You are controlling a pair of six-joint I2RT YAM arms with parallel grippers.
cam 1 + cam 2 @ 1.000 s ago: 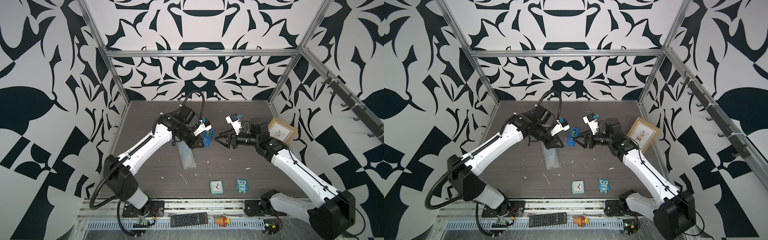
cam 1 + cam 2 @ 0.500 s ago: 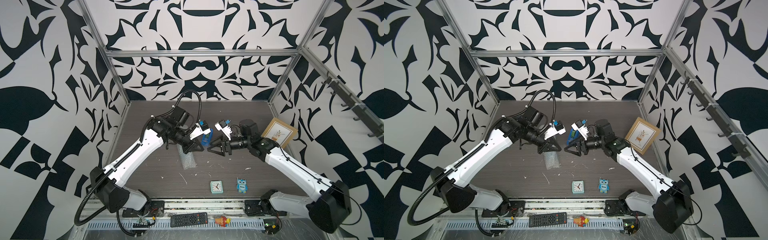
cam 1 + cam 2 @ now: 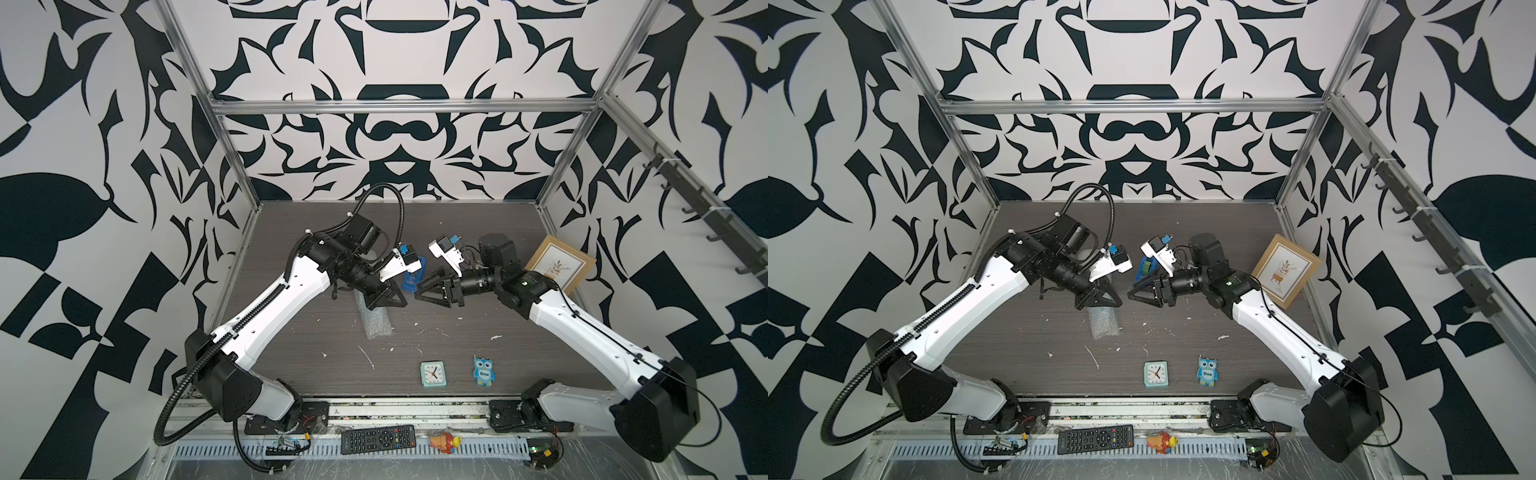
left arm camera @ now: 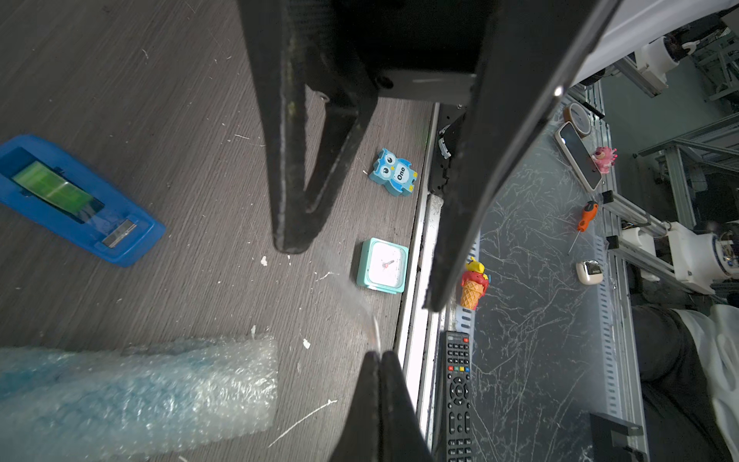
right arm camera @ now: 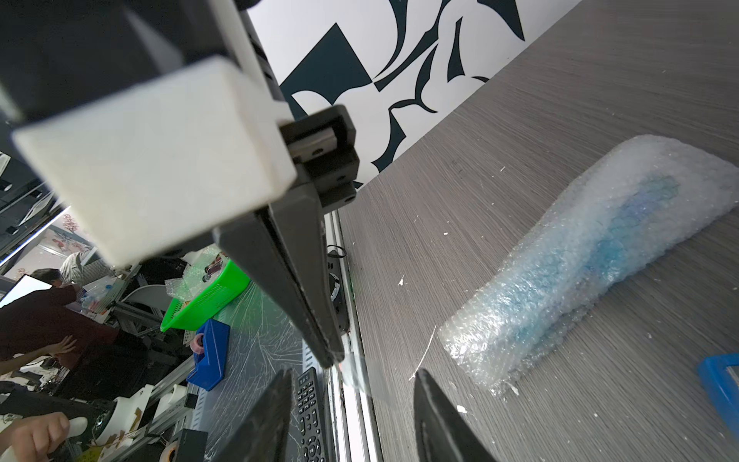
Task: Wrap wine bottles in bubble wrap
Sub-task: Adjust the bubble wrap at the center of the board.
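The wine bottle (image 5: pixel 640 212) lies on the table rolled inside the bubble wrap (image 3: pixel 376 322) (image 3: pixel 1105 324) (image 4: pixel 140 392) (image 5: pixel 592 260); only its blue shows through. My left gripper (image 3: pixel 405 302) (image 3: pixel 1120 302) (image 4: pixel 378 354) hovers above the roll's far end, shut on a strip of clear tape (image 4: pixel 348 288) (image 5: pixel 356 376). My right gripper (image 3: pixel 417 292) (image 3: pixel 1128 296) (image 5: pixel 352 382) faces it tip to tip and is open, one finger on each side of the strip. I cannot tell whether either finger touches the strip.
A blue tape dispenser (image 3: pixel 413 274) (image 4: pixel 76 196) sits just behind the two grippers. A teal clock (image 3: pixel 432 374) and a blue owl (image 3: pixel 483 371) stand near the front edge. A framed picture (image 3: pixel 559 266) leans at the right wall. A remote (image 3: pixel 377 438) lies off the table's front.
The right gripper has moved left, close up to the left gripper's tip, and its jaws stand narrower. The left gripper has stayed shut and shifted slightly toward the front.
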